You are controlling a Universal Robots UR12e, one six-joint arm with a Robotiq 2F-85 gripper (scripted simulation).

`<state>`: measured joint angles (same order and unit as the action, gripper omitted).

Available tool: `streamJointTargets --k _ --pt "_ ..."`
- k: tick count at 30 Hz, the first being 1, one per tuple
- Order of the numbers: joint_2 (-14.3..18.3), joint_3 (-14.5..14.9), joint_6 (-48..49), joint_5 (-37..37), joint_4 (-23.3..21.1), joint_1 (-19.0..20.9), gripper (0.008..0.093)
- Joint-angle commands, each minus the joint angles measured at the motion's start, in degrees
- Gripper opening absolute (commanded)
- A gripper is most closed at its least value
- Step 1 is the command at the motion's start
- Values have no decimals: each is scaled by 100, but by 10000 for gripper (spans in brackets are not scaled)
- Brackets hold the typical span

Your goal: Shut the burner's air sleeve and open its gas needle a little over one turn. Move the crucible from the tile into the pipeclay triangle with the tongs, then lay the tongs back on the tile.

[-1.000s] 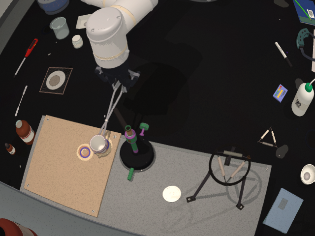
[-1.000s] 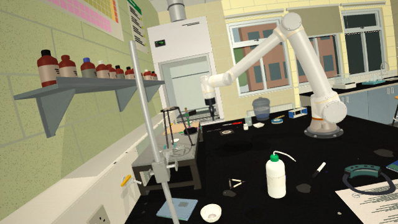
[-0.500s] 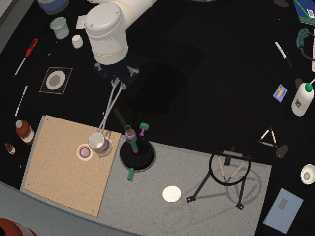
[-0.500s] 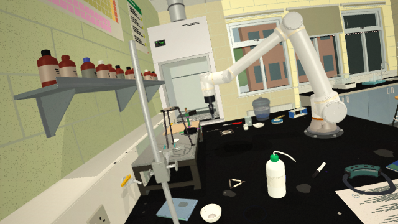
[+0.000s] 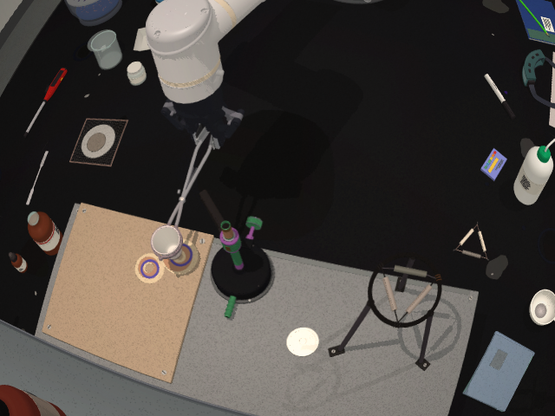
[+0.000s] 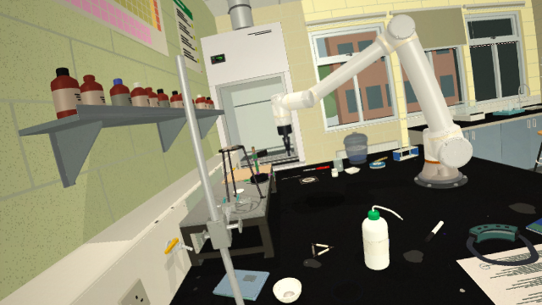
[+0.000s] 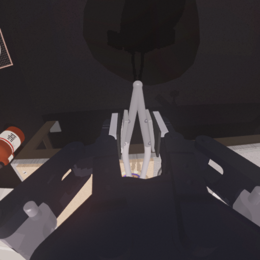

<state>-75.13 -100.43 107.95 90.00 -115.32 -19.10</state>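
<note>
The grey tongs [image 5: 192,179] [image 7: 136,126] are clamped by their handles between my gripper's [image 5: 205,134] [image 7: 137,131] closed fingers, as the wrist camera shows. Their jaws carry the white crucible [image 5: 166,242], lifted above the tan tile [image 5: 123,286] near its right edge, over a purple ring mark [image 5: 149,268]. The burner [image 5: 234,250] stands just right of the tile on a black base, with its green sleeve and a green needle knob [image 5: 230,307] at the front. The pipeclay triangle [image 5: 405,291] sits on a black tripod further right.
A brown bottle [image 5: 44,233] stands left of the tile, with a small bottle beside it. A white lid [image 5: 302,341] lies on the grey slab between burner and tripod. A wire gauze [image 5: 98,141], a spare triangle [image 5: 473,244] and a wash bottle [image 5: 532,174] lie on the black bench.
</note>
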Motion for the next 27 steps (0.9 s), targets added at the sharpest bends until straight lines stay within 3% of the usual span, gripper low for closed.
streamJointTargets --k 1,27 --pt "-10 16 0 0 8 0 80" --pt "-56 84 0 0 123 0 80"
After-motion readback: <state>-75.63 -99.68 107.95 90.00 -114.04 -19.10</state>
